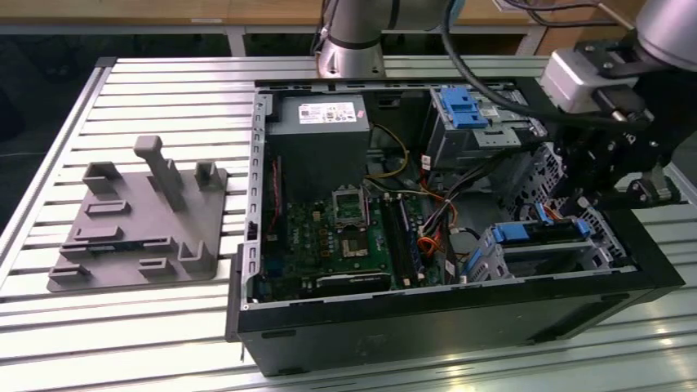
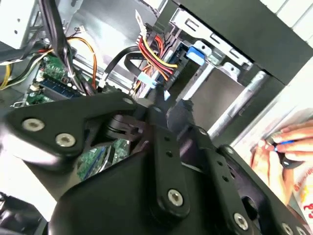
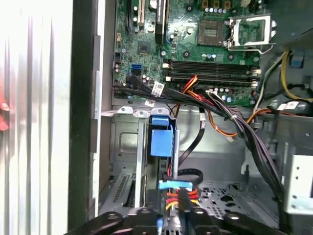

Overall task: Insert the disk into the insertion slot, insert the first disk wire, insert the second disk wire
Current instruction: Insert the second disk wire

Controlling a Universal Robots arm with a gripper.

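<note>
The disk [image 1: 541,234] in its blue caddy [image 3: 161,138] sits inside the insertion slot [image 1: 557,260], a small grey perforated cage at the exterior view's right end of the open computer case. My gripper [image 1: 573,212] hangs just above that cage. In both wrist views its black fingers [image 2: 168,147] are still apart, closing around a disk wire [image 2: 155,55], a red, yellow and black bundle ending in a light blue connector [image 3: 176,184]. The connector lies close to the caddy's end. A black flat cable [image 3: 191,169] loops beside it.
The case holds a green motherboard [image 1: 338,237], a grey power-supply box [image 1: 318,122] and a taller bay with a blue latch [image 1: 463,106]. Loose cable bundles [image 3: 234,122] cross above the cage. A grey fixture [image 1: 142,220] stands on the table. A person's hands [image 2: 276,147] are beyond the case wall.
</note>
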